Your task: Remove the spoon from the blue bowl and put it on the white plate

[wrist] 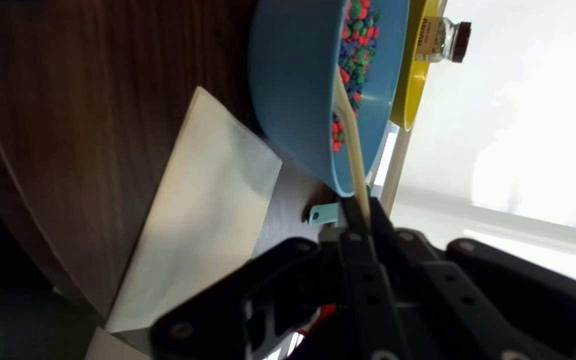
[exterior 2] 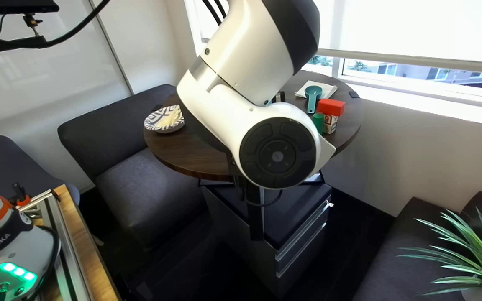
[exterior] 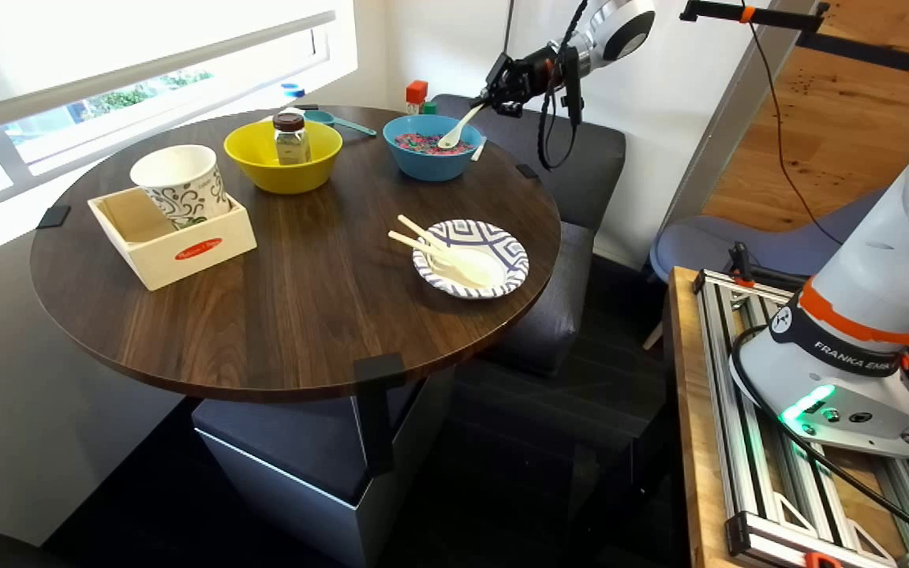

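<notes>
The blue bowl [exterior: 429,167] stands on the far side of the table with small coloured bits inside; it also shows in the wrist view [wrist: 293,75]. My gripper [exterior: 484,101] is shut on the handle of the pale spoon [exterior: 462,128], just above the bowl's rim. The spoon's handle [wrist: 352,137] leads from between the fingertips [wrist: 360,207] into the bowl. Its head is at the coloured bits; I cannot tell whether it touches them. The white plate [exterior: 516,268] with dark blue pattern holds pale utensils and shows in both exterior views [exterior 2: 154,122]. The arm hides bowl and gripper in an exterior view.
A yellow bowl [exterior: 285,180] with a spice jar [exterior: 292,142] stands beside the blue bowl. A wooden box [exterior: 194,256] holds a paper cup [exterior: 182,185]. A red-topped container [exterior 2: 331,108] and teal scoop [exterior 2: 312,98] are near. A folded napkin [wrist: 198,200] lies by the bowl.
</notes>
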Robot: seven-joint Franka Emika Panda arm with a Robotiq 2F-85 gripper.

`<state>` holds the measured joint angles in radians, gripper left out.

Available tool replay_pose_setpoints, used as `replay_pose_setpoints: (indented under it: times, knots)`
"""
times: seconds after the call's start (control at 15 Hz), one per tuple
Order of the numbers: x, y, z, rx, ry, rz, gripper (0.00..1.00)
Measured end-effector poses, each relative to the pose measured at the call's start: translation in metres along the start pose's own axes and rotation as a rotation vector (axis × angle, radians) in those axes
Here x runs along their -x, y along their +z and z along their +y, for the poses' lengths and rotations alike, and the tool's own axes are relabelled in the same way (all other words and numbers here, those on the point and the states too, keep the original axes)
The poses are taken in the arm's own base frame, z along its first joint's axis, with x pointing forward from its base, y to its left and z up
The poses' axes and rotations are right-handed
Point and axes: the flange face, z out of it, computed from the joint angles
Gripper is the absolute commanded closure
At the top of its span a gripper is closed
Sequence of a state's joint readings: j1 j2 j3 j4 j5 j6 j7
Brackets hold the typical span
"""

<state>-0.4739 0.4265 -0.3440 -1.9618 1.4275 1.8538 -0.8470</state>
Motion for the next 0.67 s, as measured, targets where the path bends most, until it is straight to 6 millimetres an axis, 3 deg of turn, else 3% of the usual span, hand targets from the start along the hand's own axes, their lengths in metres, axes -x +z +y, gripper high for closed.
replay_pose_setpoints:
  times: [0.13, 0.4, 0.67]
  knots:
    - [-0.003, -0.005, -0.015, -0.029, -0.017, 0.013, 0.99]
    - [-0.004, -0.027, -0.069, -0.078, -0.142, 0.025, 0.99]
    - [0.019, -0.032, -0.113, -0.021, -0.354, -0.046, 0.99]
